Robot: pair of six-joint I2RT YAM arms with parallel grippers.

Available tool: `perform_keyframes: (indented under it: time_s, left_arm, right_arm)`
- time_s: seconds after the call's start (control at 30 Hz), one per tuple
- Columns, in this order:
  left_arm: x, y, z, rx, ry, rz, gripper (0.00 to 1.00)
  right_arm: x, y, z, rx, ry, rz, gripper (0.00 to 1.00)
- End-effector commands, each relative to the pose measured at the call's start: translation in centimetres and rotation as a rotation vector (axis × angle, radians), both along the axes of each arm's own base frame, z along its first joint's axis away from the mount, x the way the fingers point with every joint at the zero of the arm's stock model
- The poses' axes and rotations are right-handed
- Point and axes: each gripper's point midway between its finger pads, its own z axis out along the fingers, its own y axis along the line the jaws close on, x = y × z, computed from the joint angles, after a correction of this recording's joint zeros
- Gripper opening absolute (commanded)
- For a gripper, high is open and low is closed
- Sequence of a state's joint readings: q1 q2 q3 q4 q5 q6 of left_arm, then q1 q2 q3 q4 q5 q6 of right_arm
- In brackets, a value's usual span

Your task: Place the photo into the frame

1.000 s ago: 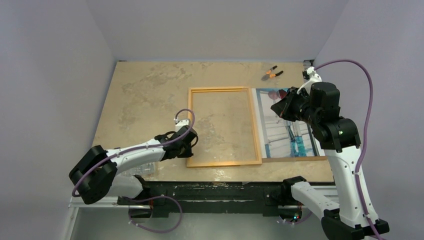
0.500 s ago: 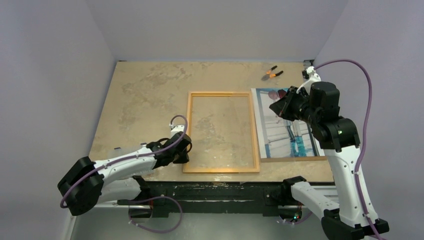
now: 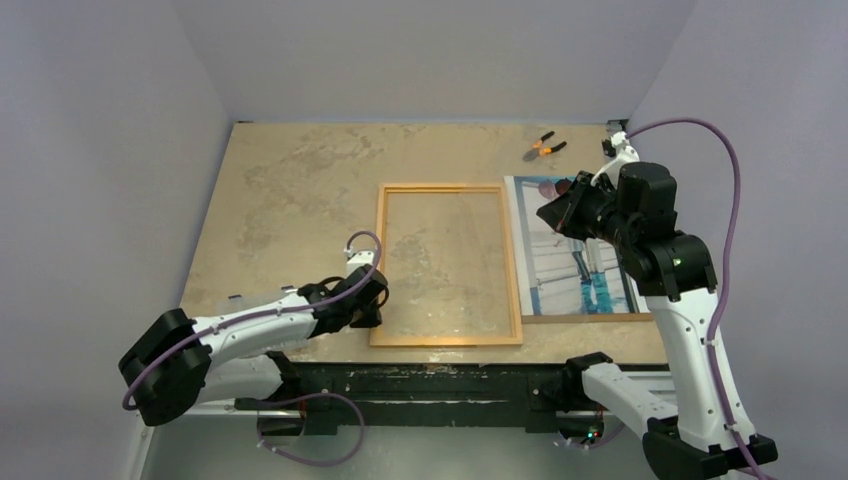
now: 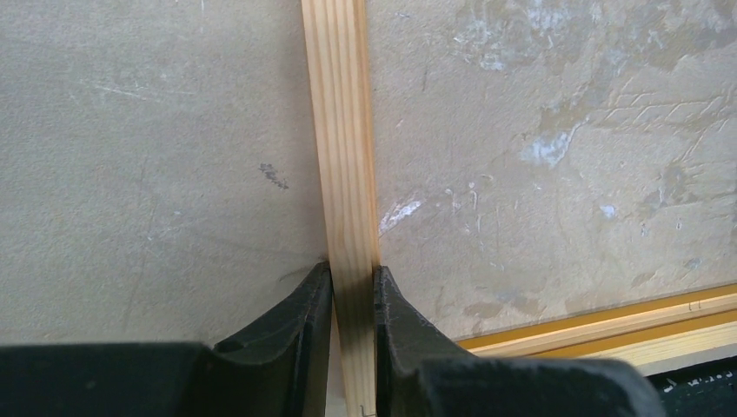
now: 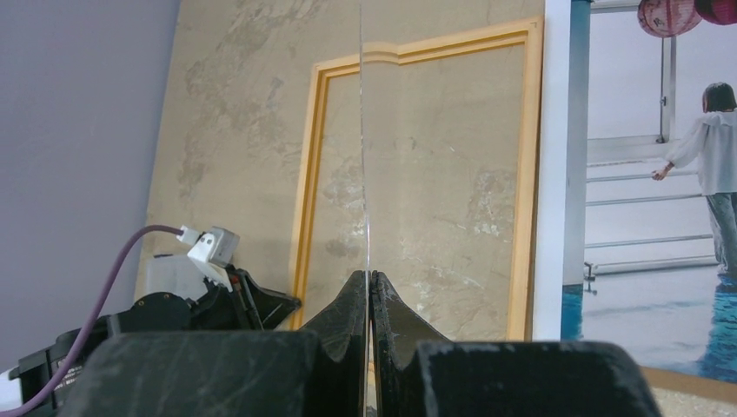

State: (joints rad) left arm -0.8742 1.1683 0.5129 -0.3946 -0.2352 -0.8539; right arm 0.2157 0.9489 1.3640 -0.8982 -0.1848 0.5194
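The frame point(image 3: 440, 186) lies flat on the table, its pale wood reverse up; the left wrist view shows its left rail point(image 4: 343, 130). My left gripper point(image 3: 372, 312) is shut on that rail near the near-left corner point(image 4: 352, 278). The photo point(image 3: 560, 270) lies face up just right of the frame and also shows in the right wrist view point(image 5: 643, 174). My right gripper point(image 3: 553, 213) hovers over the photo's far left part, shut point(image 5: 367, 282) on a thin clear sheet point(image 5: 362, 130) seen edge-on above the frame point(image 5: 524, 174).
A brown backing board point(image 3: 590, 318) shows under the photo's near edge. Orange-handled pliers point(image 3: 543, 148) lie at the back right. The frame's near rail sits close to the table's front edge point(image 3: 440, 352). Walls enclose the table on three sides.
My left gripper has dragged the frame toward the near edge and straightened it from its tilt. The right arm holds almost still with the clear sheet.
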Motion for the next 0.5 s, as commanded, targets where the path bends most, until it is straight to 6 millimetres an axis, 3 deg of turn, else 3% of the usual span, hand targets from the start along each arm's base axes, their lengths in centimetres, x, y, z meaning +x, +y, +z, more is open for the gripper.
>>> perform_keyframes:
  time_s: [0.0,0.23,0.27,0.4,0.47]
  left_arm:
    - [-2.3,-0.1,-1.5,0.046,0.088,-0.073,0.00]
    - [-2.4,0.4,-1.4,0.072,0.085,-0.048,0.00]
    - [-2.3,0.4,-1.3,0.069,0.082,-0.046,0.06]
    - [-2.1,-0.2,-0.1,0.026,0.058,-0.056,0.56]
    - [-2.0,-0.6,0.7,-0.004,0.041,-0.062,0.73]
  right_arm:
    - [0.6,0.7,1.2,0.040,-0.050,0.023,0.00]
    - [0.6,0.8,1.3,0.041,-0.052,0.025,0.00]
    - [0.6,0.8,1.3,0.041,-0.051,0.025,0.00]
    - [0.7,0.8,1.4,0.043,-0.053,0.026,0.00]
    - [0.7,0.8,1.5,0.043,-0.054,0.028,0.00]
